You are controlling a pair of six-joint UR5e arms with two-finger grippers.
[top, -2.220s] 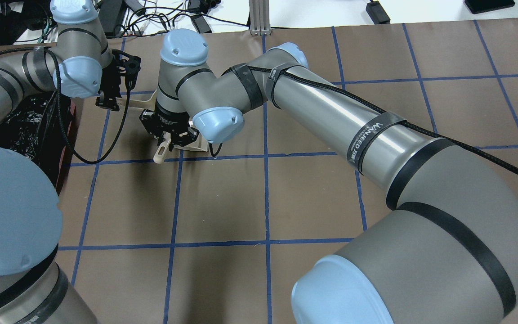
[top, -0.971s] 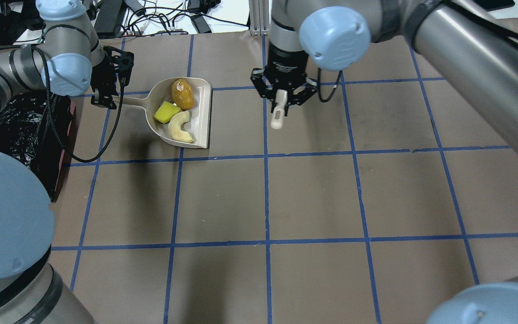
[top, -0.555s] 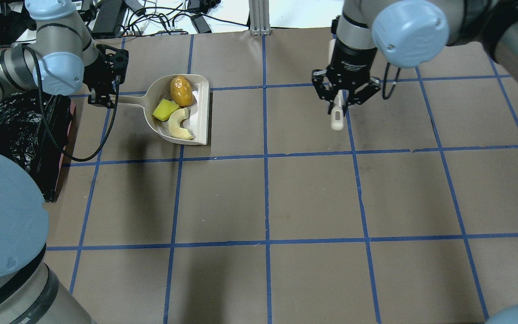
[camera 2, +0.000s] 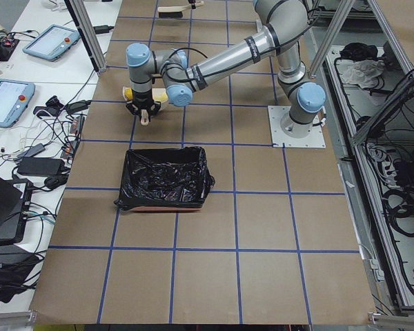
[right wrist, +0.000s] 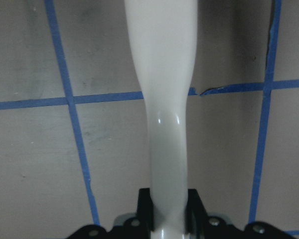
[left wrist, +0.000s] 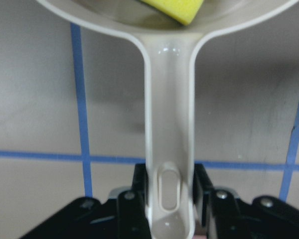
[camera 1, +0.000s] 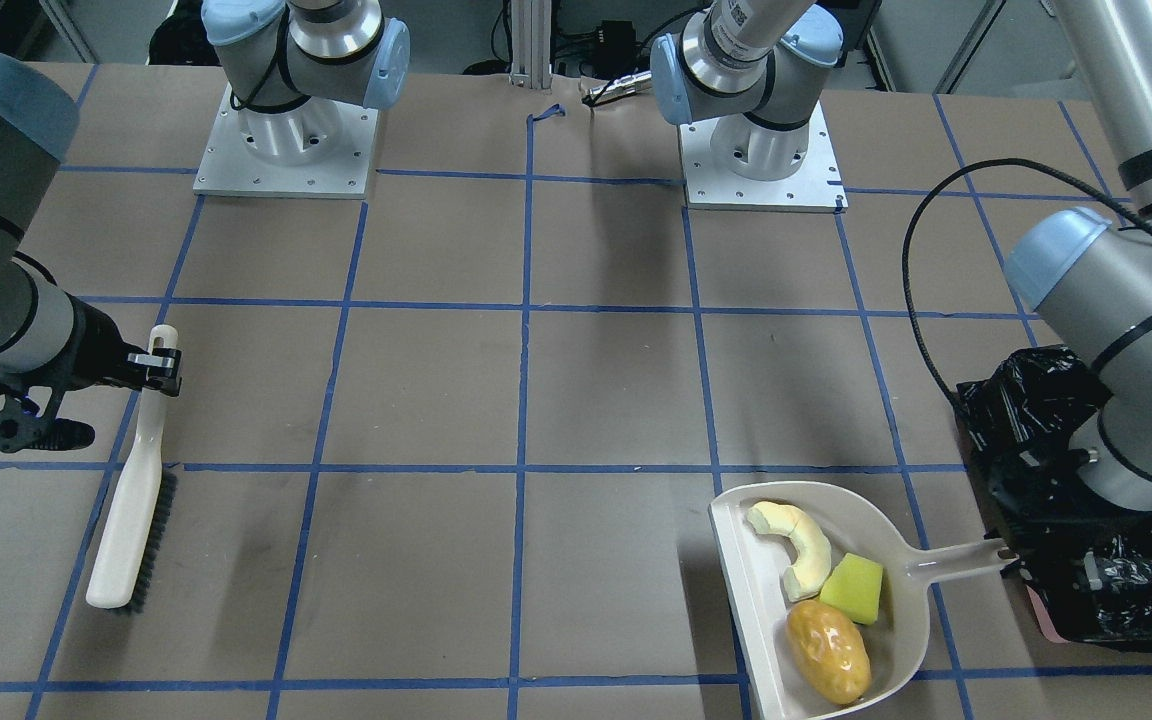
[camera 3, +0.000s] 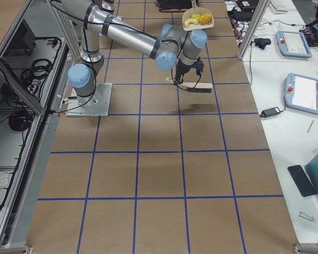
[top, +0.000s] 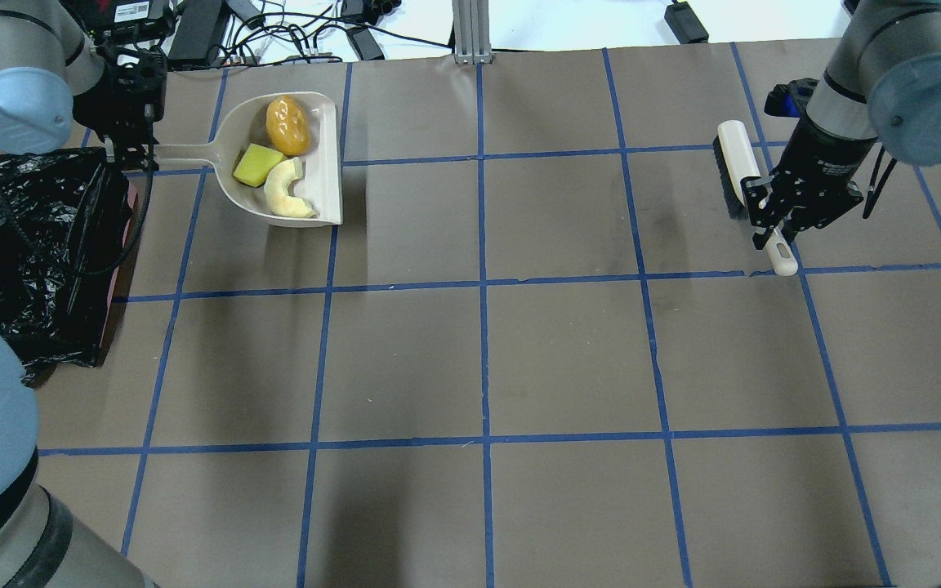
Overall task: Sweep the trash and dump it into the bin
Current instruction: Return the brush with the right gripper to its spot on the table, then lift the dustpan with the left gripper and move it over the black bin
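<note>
The beige dustpan (top: 319, 175) holds the trash: a glossy orange lump (top: 287, 126), a yellow-green sponge (top: 256, 166) and a pale curved peel (top: 285, 189). My left gripper (top: 134, 152) is shut on the dustpan handle (left wrist: 168, 149), beside the far right corner of the black-lined bin (top: 29, 245). The pan (camera 1: 901, 640) casts an offset shadow and looks slightly raised. My right gripper (top: 773, 227) is shut on the handle (right wrist: 164, 99) of a white brush (top: 736, 163), held above the table at the far right.
The bin's pink rim (top: 115, 278) shows at its right side; the bin also shows in the left view (camera 2: 165, 178). A black cable (top: 123, 245) hangs from the left wrist over the bin. Cables and power bricks (top: 291, 33) lie beyond the table's far edge.
My right gripper has carried the brush far to the right, away from the dustpan. My left gripper has moved the loaded dustpan farther back and left, toward the bin.
</note>
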